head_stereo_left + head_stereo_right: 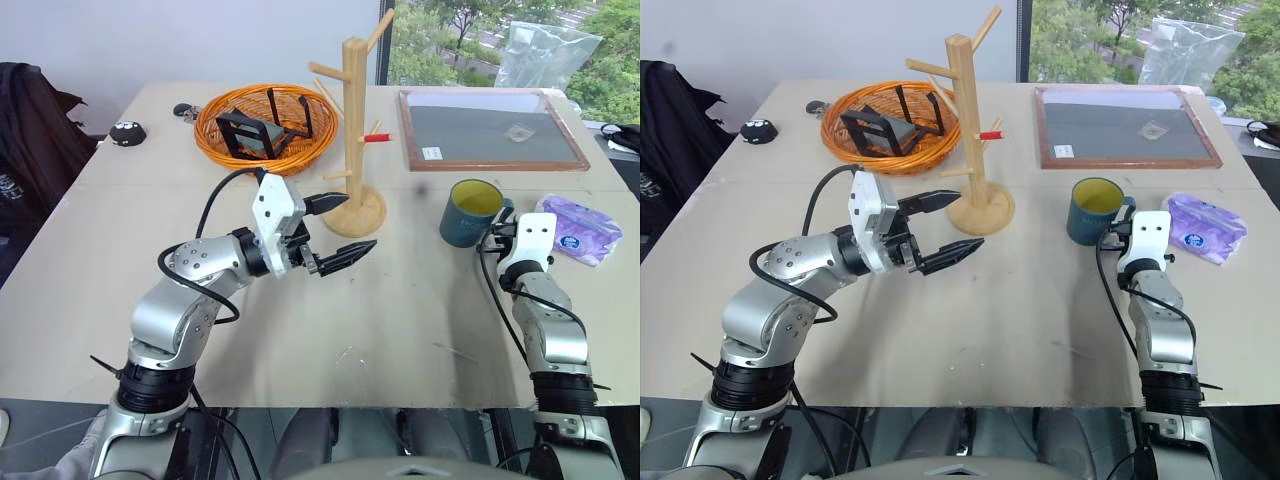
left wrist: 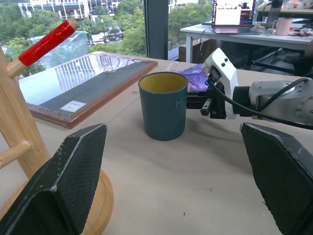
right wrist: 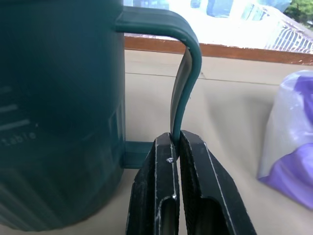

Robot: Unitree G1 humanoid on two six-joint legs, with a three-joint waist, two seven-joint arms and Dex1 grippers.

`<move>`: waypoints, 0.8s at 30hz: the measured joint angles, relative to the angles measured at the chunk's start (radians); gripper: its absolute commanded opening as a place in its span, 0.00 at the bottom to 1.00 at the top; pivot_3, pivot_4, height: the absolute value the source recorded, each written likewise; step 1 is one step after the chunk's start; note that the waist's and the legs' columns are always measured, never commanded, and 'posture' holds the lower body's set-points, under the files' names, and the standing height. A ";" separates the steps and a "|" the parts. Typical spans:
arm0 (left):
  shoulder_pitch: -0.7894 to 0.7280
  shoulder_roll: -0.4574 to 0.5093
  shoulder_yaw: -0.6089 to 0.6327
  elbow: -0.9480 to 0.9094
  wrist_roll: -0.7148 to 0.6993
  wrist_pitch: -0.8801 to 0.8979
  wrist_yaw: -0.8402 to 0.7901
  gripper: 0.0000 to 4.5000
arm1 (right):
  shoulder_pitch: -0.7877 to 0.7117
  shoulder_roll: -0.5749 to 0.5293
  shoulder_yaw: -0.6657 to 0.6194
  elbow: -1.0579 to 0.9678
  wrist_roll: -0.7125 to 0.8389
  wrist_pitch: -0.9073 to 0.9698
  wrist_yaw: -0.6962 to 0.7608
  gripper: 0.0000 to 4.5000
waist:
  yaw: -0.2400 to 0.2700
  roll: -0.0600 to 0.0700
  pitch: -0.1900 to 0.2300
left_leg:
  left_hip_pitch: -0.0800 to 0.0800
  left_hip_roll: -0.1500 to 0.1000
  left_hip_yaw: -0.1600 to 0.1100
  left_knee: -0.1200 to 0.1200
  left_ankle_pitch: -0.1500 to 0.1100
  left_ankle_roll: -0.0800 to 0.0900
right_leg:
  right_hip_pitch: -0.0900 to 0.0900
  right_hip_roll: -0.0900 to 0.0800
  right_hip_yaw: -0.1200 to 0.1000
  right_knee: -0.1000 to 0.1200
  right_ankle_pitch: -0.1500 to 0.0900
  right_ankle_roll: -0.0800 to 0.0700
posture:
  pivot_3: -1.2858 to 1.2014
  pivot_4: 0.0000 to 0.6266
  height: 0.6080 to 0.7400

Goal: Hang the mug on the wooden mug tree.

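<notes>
One purple pack (soft), beside mug

Both arms are built from rounded silver-grey metal segments joined by black ribbed collars near the base. A glossy black cable loops freely from the left forearm up to its wrist block; a thinner black cable runs along the right arm. Each wrist ends in a boxy white plastic housing with small dark screw holes. The left gripper carries two black, wedge-shaped fingers with finely textured pads. The right gripper has matching black fingers with moulded ridges.
</notes>
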 measured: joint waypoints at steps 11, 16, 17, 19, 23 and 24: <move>0.006 0.000 0.001 -0.001 -0.003 -0.002 0.023 1.00 | 0.007 -0.040 -0.034 -0.022 0.123 -0.025 0.165 0.01 | 0.001 0.000 0.000 | 0.000 0.000 0.000 0.000 0.000 0.000 | 0.000 0.000 0.000 0.000 0.000 0.000 | 0.52 0.24 1.00; 0.051 -0.055 0.073 -0.001 -0.046 -0.039 0.048 1.00 | -0.003 -0.141 -0.027 -0.129 0.227 0.054 0.317 0.01 | 0.001 0.001 0.001 | 0.000 0.001 0.000 0.000 0.000 0.000 | 0.000 0.000 0.000 0.000 0.000 0.000 | 0.52 0.24 1.00; 0.078 -0.071 0.102 -0.001 -0.059 -0.070 0.046 1.00 | -0.017 -0.191 -0.027 -0.161 0.252 0.095 0.356 0.01 | 0.001 0.001 0.001 | 0.000 0.001 0.000 0.000 0.000 0.000 | 0.000 0.000 0.000 -0.001 0.000 0.000 | 0.52 0.24 1.00; 0.120 -0.096 0.134 -0.001 -0.065 -0.131 0.041 1.00 | -0.054 -0.273 -0.025 -0.196 0.285 0.155 0.421 0.01 | 0.002 0.002 0.001 | 0.000 0.001 0.000 0.000 0.000 0.000 | 0.000 0.000 0.000 -0.001 0.000 0.000 | 0.52 0.24 1.00; 0.161 -0.138 0.172 -0.002 -0.066 -0.227 0.052 1.00 | -0.171 -0.425 0.018 -0.226 0.340 0.262 0.566 0.01 | 0.005 0.001 0.002 | 0.000 0.001 0.000 0.001 -0.001 0.001 | 0.001 -0.001 -0.001 -0.001 0.000 0.000 | 0.52 0.24 1.00; 0.183 -0.150 0.179 -0.006 -0.063 -0.250 0.060 1.00 | -0.218 -0.457 0.039 -0.225 0.352 0.285 0.608 0.01 | 0.003 0.001 0.002 | 0.000 0.001 0.000 0.001 -0.001 0.002 | 0.001 -0.001 0.000 -0.001 0.000 0.000 | 0.52 0.24 1.00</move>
